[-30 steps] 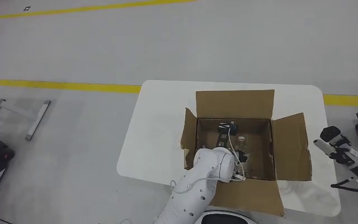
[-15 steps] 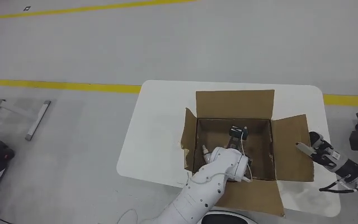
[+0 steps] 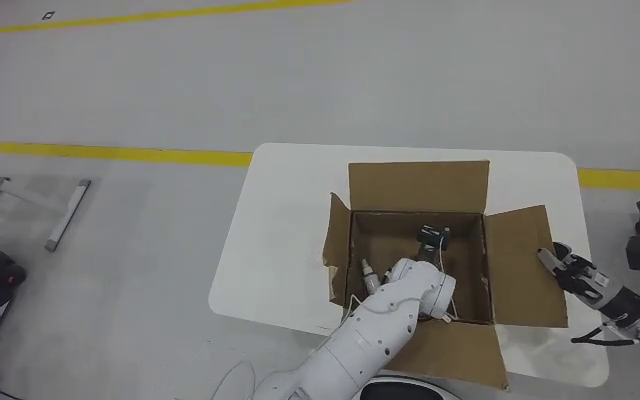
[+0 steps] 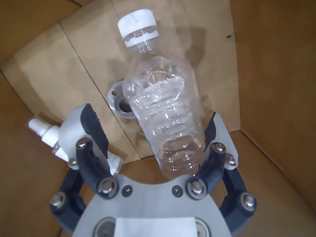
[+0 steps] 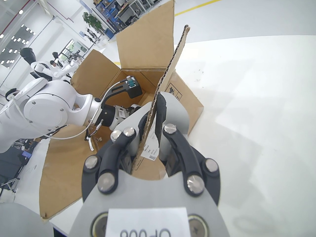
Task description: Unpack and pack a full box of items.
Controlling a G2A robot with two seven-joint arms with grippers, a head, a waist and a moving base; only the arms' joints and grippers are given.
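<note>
An open cardboard box (image 3: 420, 185) stands on the white table (image 3: 285, 230). My left gripper (image 4: 150, 118) is down inside it, open, with a clear plastic bottle (image 4: 160, 104) with a white cap between its fingers. The bottle's base rests against one finger (image 4: 212, 129) and stands apart from the other. In the top view the left wrist (image 3: 432, 240) sits over the box's middle. My right gripper (image 5: 154, 114) is shut on the edge of the box's right flap (image 5: 170, 67), which it holds at the flap's outer edge (image 3: 560, 262).
A small white spray bottle (image 4: 44, 131) and a grey round flange (image 4: 118, 102) lie on the box floor beside the bottle. The spray bottle (image 3: 368, 270) lies near the box's left wall. Box walls hem in the left gripper. Bare table lies left of the box.
My left arm has swung rightward inside the box. The right gripper has come in from the table's right edge and closed on the right flap.
</note>
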